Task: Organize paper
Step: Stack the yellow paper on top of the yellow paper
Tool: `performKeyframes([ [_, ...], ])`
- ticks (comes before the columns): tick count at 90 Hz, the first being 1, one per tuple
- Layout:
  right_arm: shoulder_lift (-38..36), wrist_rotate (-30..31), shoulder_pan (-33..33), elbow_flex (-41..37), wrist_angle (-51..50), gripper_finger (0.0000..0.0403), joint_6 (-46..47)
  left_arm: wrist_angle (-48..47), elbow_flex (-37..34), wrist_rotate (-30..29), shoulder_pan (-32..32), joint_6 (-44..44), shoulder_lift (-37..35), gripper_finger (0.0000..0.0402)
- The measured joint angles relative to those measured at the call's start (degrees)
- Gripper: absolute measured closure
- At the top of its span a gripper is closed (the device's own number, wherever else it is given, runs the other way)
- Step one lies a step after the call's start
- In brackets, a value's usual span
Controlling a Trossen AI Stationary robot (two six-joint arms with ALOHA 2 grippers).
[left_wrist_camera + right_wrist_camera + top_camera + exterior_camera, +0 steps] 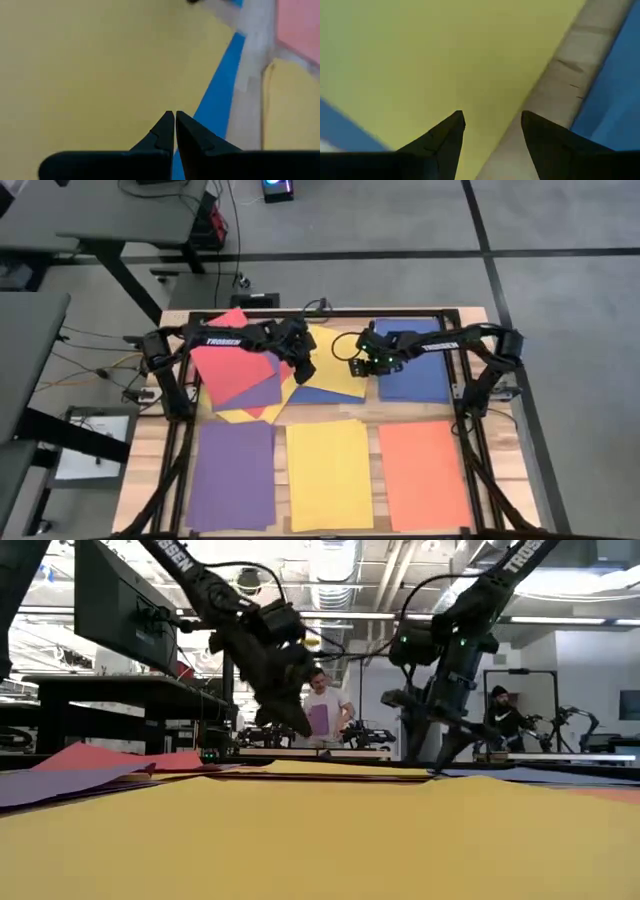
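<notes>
Hands: left hand closed, right hand open, over yellow sheet.

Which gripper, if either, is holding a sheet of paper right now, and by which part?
Neither. The left gripper is shut with nothing between its fingertips, above the yellow sheet. The right gripper is open over the same sheet's edge, gripping nothing.

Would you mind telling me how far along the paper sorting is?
Four single-colour stacks look sorted: purple, yellow, orange and blue. The left gripper, shut and empty, and the open right gripper hover over a loose yellow sheet. A mixed pile remains.
</notes>
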Motion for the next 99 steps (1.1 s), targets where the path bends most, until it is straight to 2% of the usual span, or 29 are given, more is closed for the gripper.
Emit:
performKeyframes([
  [14, 0.6, 0.38, 0.91, 0.03, 0.65, 0.0213, 0.0, 1.58, -2.68, -0.16, -0.47, -0.65, 0.14, 0.0402],
  [43, 0.8, -0.02, 1.41, -0.12, 4.73, 0.0213, 1.71, 2.31, -2.73, 1.18, -1.75, -1.3, 5.68, 0.0402],
  [77, 0.97, -3.61, 1.58, -0.08, 11.49, 0.0213, 1.14, 1.31, -2.65, 1.24, -2.31, 1.03, 5.66, 0.0402],
  [99, 0.93, -5.06, 1.97, -0.08, 11.71, 0.0214, 1.79, 1.12, -2.64, 1.25, -2.31, 0.7, 5.66, 0.0402],
])
